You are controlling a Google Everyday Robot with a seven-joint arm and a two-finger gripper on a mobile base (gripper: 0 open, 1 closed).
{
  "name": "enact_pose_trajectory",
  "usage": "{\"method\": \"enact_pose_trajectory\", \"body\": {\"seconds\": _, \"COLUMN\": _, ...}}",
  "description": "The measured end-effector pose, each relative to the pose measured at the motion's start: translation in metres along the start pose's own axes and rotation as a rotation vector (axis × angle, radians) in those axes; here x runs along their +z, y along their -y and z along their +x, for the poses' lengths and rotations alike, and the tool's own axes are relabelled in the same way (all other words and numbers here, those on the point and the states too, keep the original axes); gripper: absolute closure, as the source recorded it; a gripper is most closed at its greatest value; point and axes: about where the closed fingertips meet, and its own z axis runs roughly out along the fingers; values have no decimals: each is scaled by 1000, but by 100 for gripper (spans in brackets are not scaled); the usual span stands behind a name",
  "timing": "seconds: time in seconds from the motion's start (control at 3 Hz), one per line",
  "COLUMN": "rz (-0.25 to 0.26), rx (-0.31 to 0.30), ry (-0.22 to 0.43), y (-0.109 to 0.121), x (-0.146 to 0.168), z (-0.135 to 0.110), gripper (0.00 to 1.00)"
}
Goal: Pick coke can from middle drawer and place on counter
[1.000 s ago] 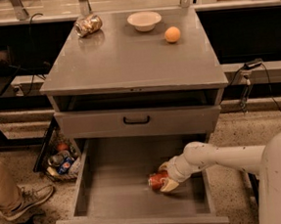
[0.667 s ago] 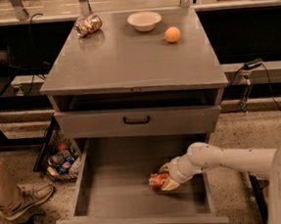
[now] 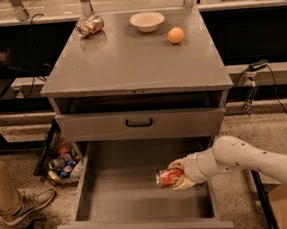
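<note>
at the far left someone's leg and shoe [image 3: 21, 201] rest on the speckled floor, and a low rack of cans and bottles [image 3: 62, 162] stands just beside the grey cabinet. up on the table [image 3: 129, 62] a crinkled shiny packet [image 3: 89, 26] lies at the back left, then a pale bowl [image 3: 147, 21], then an orange ball [image 3: 175, 35]. the front half is bare. below it the shallow drawer [image 3: 139, 123] is shut, and the middle drawer [image 3: 125, 193] is pulled right out.

the coke can [image 3: 166, 177] is held on its side in the drawer's right half, near the right wall. the tool [image 3: 175, 175] has reached in from the right with a pale finger on each side of the can, closed onto it. the can has cleared the drawer floor.

i'd say the grasp is made and the lift is under way. the can needs raising straight out, drawn forward past the shut drawer front and the table's overhanging edge, then set down on the bare part.

the can shows red with a pale smear, but no lettering i can read. the packet's print is unreadable too.
</note>
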Motion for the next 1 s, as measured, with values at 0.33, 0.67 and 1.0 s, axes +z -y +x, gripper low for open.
{"method": "enact_pose_trajectory", "body": {"seconds": 0.33, "rz": 91, "rx": -95, "ry": -47, "y": 18, "x": -86, "z": -34, "gripper": 100}}
{"method": "enact_pose_trajectory", "body": {"seconds": 0.67, "rz": 91, "rx": -95, "ry": -47, "y": 18, "x": -86, "z": -34, "gripper": 100}}
{"method": "enact_pose_trajectory", "body": {"seconds": 1.0, "rz": 113, "rx": -171, "ry": -54, "y": 40, "x": -132, "z": -58, "gripper": 100}}
